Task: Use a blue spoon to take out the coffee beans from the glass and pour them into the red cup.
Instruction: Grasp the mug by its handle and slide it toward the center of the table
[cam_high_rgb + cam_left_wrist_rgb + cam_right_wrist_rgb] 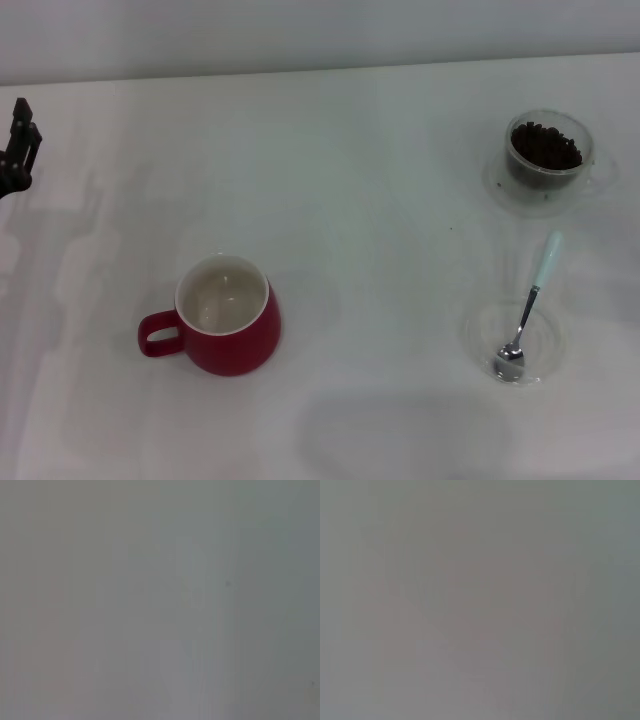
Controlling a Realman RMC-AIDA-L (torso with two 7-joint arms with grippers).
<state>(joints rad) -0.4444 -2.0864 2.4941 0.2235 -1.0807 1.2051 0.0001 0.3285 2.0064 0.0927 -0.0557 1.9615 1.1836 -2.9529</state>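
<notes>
The red cup [229, 326] stands left of centre on the white table, handle pointing left, its white inside empty. The glass [546, 152] stands at the far right, filled with dark coffee beans [545, 146]. The blue spoon [530, 305] lies in front of it, its metal bowl resting in a flat clear dish [478, 338] and its pale handle pointing away toward the glass. My left gripper [20, 140] shows at the far left edge, well away from everything. My right gripper is out of view. Both wrist views show only blank grey surface.
The white table [380, 200] spreads between the cup and the glass. A pale wall runs along the far edge. The glass stands on a clear round base [592, 184].
</notes>
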